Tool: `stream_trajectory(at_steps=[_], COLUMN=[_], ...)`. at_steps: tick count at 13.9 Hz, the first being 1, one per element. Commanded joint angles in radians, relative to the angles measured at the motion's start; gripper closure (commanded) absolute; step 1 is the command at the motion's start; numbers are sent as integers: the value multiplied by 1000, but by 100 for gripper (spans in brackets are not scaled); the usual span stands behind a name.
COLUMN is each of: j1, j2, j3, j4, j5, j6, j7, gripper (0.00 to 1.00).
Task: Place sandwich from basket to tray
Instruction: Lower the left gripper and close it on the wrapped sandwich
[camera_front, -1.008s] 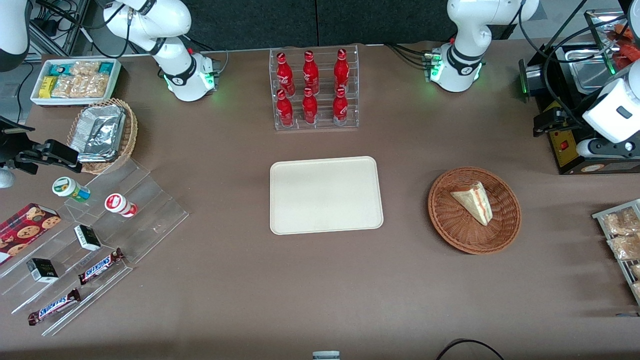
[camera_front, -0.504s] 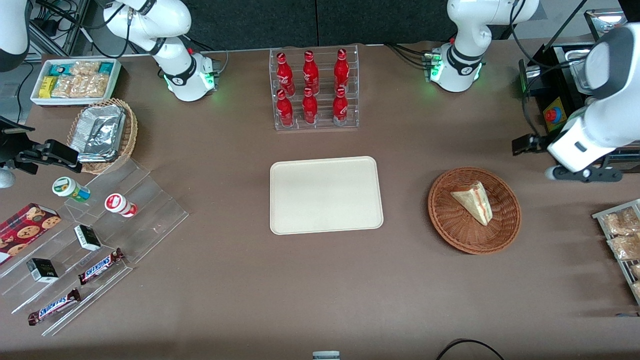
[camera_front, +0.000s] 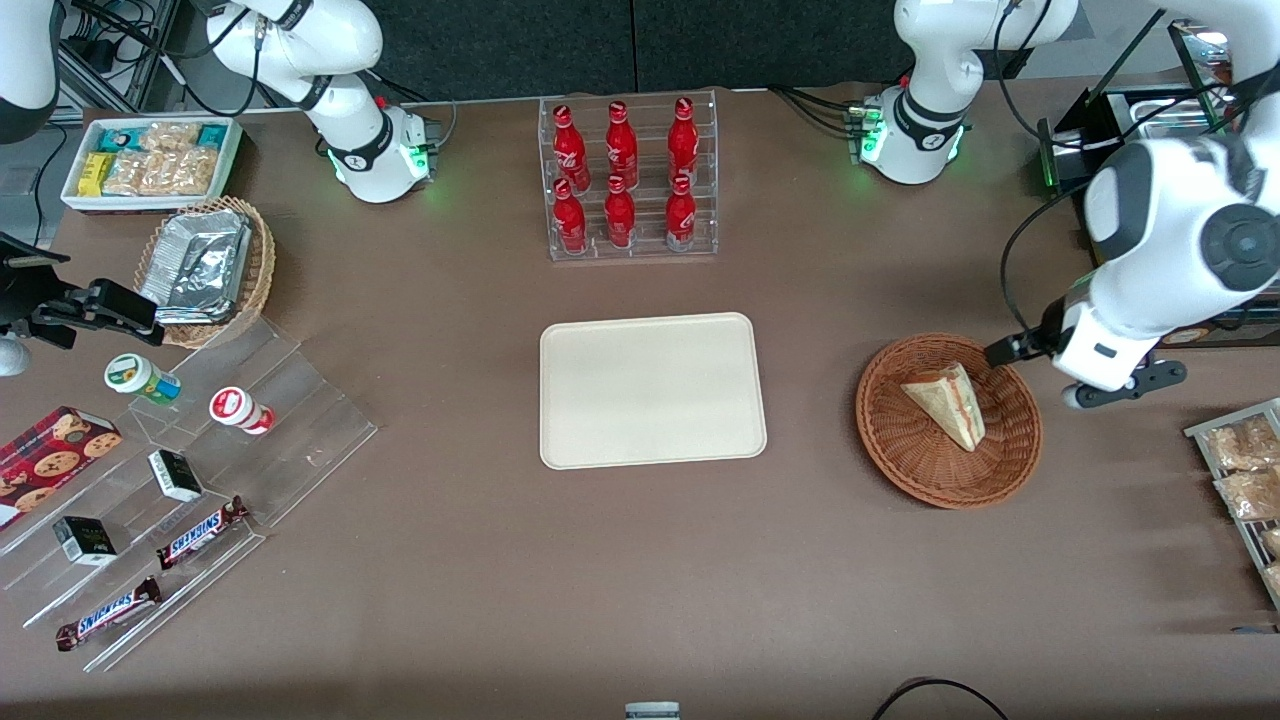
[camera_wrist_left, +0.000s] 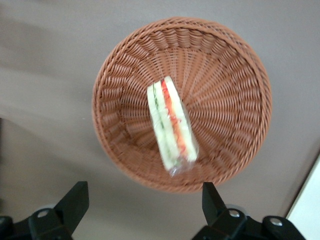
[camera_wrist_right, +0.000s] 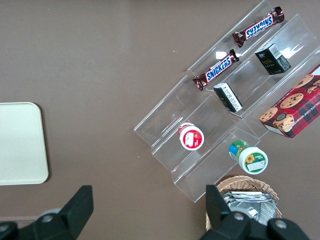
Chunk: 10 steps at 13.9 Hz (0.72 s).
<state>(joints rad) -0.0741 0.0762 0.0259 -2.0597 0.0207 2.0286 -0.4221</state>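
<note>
- Front view: the gripper (camera_front: 1092, 362) has swung in from the working arm's end of the frame. A second ago it hung at the frame's edge over the dark machine. Now it hovers at mid-height, well above the rim of the basket (camera_front: 900, 460) on the working arm's side.
- Front view: the sandwich (camera_front: 948, 402) has not moved. It lies in the basket with its tip pointing toward the lower edge of the frame. The gripper is still well above it and not touching it.
- Front view: the tray (camera_front: 652, 390) sits unmoved at the centre of the frame, well apart from the basket, and the sandwich is not yet on it.
- Left wrist view: the gripper (camera_wrist_left: 142, 197) is spread wide with nothing between its two black fingertips (camera_wrist_left: 75, 195). It is clearly above the table.
- Left wrist view: the basket (camera_wrist_left: 235, 80) fills most of the view. The sandwich (camera_wrist_left: 172, 127) lies wrapped across its middle with the red filling stripe facing up. The claw's centre line is short of the sandwich, over the basket's rim.
- Right wrist view: only one end of the tray (camera_wrist_right: 20, 145) shows, at mid-height on the frame's edge. Neither the sandwich nor the basket is in sight here.
- Judgement: the approach is still under way and nothing is grasped. The claw probably has to shift over the sandwich's middle, line up across its narrow width and come down. A low approach could catch the rim.
</note>
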Motion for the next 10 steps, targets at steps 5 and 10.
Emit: stream_trajectory(at_steps=[5, 10], j1=[-10, -10], j2=[72, 138], j3=[-46, -46], j4=[-132, -180], j5=[13, 15], j6=[276, 384], j7=[-331, -369], gripper=[0, 0])
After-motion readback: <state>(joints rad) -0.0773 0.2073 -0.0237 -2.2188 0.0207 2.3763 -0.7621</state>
